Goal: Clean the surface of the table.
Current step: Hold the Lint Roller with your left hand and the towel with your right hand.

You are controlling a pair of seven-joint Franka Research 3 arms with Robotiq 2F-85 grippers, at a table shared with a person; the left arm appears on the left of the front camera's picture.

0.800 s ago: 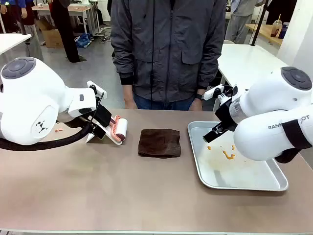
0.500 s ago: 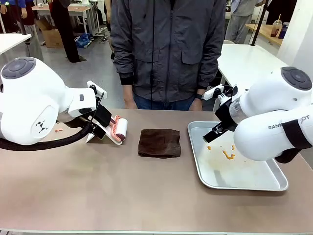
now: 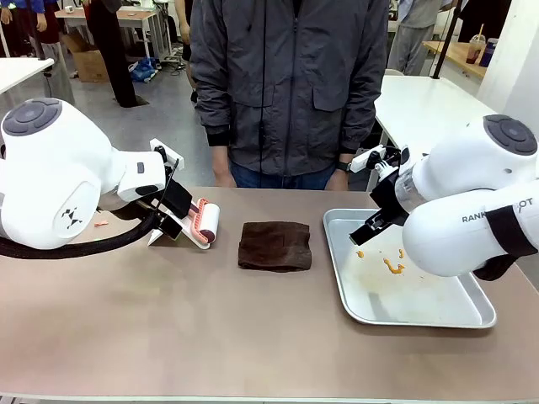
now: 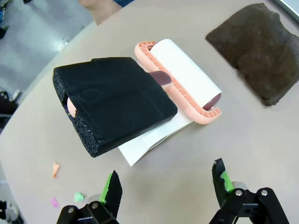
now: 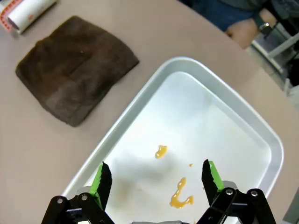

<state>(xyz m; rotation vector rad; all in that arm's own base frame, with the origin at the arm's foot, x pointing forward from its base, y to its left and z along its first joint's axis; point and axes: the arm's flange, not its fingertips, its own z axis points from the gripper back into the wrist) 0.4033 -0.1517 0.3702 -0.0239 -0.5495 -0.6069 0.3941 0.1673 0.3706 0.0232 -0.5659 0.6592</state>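
Idling, nothing's moved | left claw gapes empty over pink-and-white lint roller | right claw gapes empty over shiny metal tray | tan-brown table looks unwiped

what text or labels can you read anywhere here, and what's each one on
"RANK": dark letters on the white casing of the right arm, seemingly part of a longer word.
"OT": on the same arm, by the front view's right edge; the rest is cut off.
Red print on the lint roller: too blurred to read.
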